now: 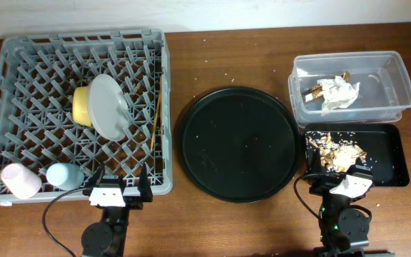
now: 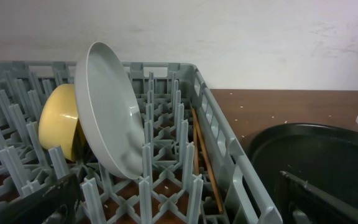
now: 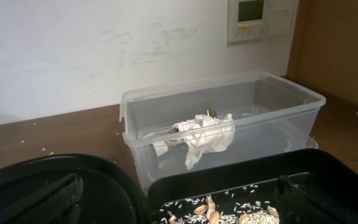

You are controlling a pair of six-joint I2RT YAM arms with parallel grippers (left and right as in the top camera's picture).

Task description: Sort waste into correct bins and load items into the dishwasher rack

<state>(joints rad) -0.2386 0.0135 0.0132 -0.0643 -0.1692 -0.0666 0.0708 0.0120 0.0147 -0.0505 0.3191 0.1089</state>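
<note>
Your left gripper (image 1: 120, 177) sat at the near edge of the table, just in front of the dishwasher rack (image 1: 84, 36), with its fingers spread wide and nothing between them. Your right gripper (image 1: 340, 171) was at the near edge too, at the near rim of the black tray (image 1: 397, 153), also spread and empty.

In the rack, the grey-white plate (image 1: 109, 107) stood on edge among the pegs, tilted back against the yellow bowl (image 1: 81, 106) on its left. The chopsticks (image 1: 156, 114) lay along the rack's right wall, running near to far. The pink cup (image 1: 20, 180) and the light-blue cup (image 1: 64, 175) sat side by side in the near left corner.

The round black tray (image 1: 237, 143) lay in the middle of the table, between the rack and the bins, with only a few pale crumbs on it.

At the far right, the clear tub (image 1: 399, 71) held the crumpled napkin (image 1: 340, 93), with the brown-gold wrapper (image 1: 314, 91) touching its left side. The black tray lay just near of the tub, and the brownish food scraps (image 1: 334, 150) were heaped in its left half, with loose grains scattered around them.
</note>
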